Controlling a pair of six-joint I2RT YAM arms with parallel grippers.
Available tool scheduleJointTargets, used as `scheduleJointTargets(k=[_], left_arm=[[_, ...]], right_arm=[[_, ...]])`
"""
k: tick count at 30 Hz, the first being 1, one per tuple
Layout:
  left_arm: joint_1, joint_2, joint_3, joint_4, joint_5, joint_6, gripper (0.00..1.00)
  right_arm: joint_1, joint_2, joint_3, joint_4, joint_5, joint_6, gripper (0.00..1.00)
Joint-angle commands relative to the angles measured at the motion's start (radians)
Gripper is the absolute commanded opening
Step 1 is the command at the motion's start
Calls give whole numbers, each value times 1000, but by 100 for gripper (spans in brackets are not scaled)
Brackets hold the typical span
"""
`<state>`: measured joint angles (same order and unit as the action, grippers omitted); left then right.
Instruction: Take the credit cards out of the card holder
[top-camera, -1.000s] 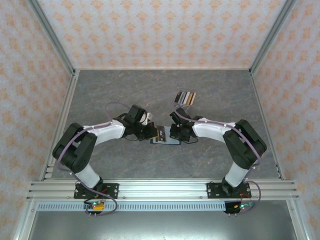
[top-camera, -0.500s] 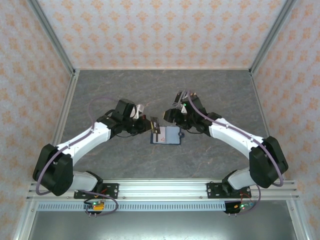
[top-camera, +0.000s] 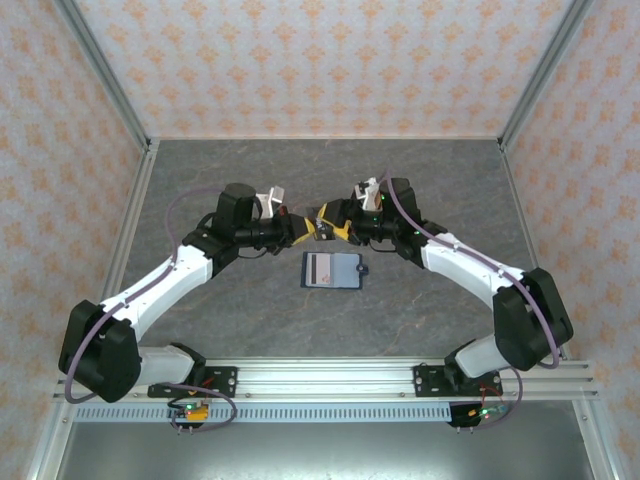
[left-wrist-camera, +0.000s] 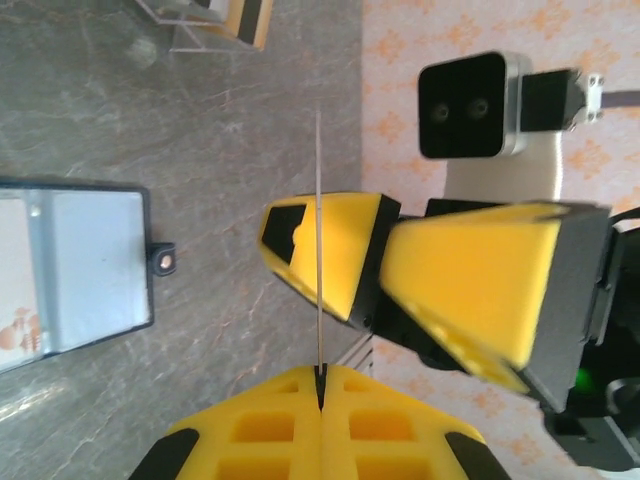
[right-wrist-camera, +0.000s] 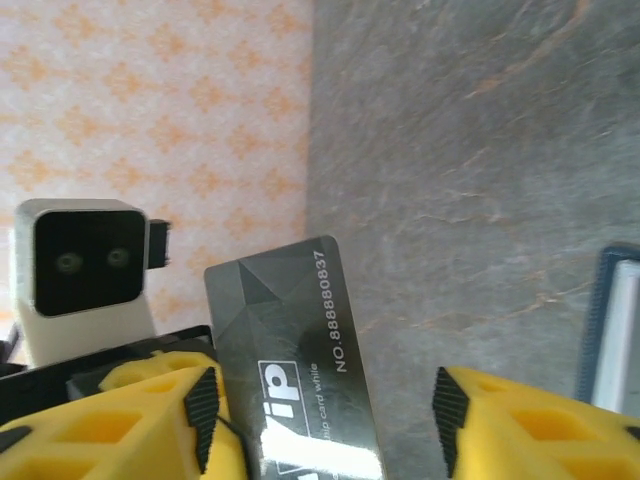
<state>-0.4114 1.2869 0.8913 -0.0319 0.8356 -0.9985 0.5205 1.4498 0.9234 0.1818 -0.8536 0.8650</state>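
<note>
Lying open and flat on the table, the card holder shows a navy rim, a paler grey-blue inside and a small dark tab on one short edge. Its other half carries a pale card with reddish marks (too small to read). It sits below both sets of jaws, on their near side, touched by neither.

Above it the left gripper is clenched on a grey card. It pinches one end so the card juts straight out from its fingertips, seen edge-on as a thin line from the left wrist.

The grey card's free end reaches into the right gripper, whose jaws are spread wide, with a yellow finger on either side. The card's face, printed VIP with a number, lies close to the left-hand finger in that view, though I cannot tell whether they touch. From above, the two grippers meet tip to tip with the grey card between them.
</note>
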Motion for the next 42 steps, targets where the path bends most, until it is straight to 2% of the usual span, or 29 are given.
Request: scheduleJointTargets(k=[1,8,13,14,15,17,20,23,28,30,34,42], left_arm=[[13,-25,0,72,39,-49,0],[25,-37,-15,41,38,-36,0],[34,-43,-14,-67,9,19,0],[35,-43,-13,-100,-6,35,5],[37,-44,-7,-157,-41,63,23],[38,-51,5,-252,-124,132,45],[46,-57,27,-390,-285,212,69],[51,-53,31,-466,-406,269,81],[52,-44,40,-558,-547,366,96],[53,-55,37,-586,-605,390,100],[54,-71,45,-635,-678,438,100],[54,-65,53,-680,-712,486,100]], right_arm=[[-6,-16,-21,142,-70,77,56],[-7,-29,-9,78,-64,18,34],[-6,-21,12,-20,-18,-46,12],[-7,-19,19,-44,-4,-61,8],[-7,-15,30,-87,28,-78,4],[-7,-4,64,-202,111,-133,0],[-7,28,133,-370,305,-211,0],[-7,94,224,-512,527,-262,0],[-7,214,357,-575,811,-299,0],[-8,269,420,-600,885,-307,0],[-8,381,547,-638,986,-302,0],[-9,550,720,-706,1088,-233,0]])
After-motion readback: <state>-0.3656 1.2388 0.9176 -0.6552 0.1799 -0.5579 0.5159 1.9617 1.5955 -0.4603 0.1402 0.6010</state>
